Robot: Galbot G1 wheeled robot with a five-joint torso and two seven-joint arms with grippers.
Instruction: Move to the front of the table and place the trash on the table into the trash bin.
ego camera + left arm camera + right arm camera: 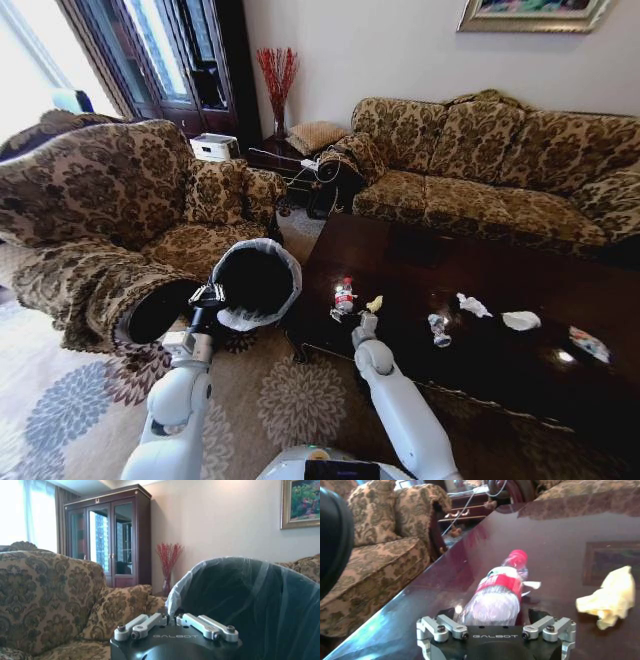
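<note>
My left gripper (208, 295) (172, 619) is shut on the rim of the trash bin (257, 282) (250, 607), a black bin with a white bag liner, held tilted beside the table's left end. On the dark glossy table (500, 270) (560, 528) lies the trash: a clear bottle with a red cap (343, 295) (496, 596), a yellow scrap (375, 303) (609, 596), a crushed can (438, 330), two white tissues (472, 305) (520, 320) and a colourful wrapper (588, 343). My right gripper (352, 318) (492, 612) is open, with the bottle lying between its fingers.
A patterned armchair (110, 210) stands to the left of the bin, and a matching sofa (490, 160) runs behind the table. A dark cabinet (170, 60) and a side table with cables (300, 165) fill the far corner. Patterned carpet (80, 400) lies in front.
</note>
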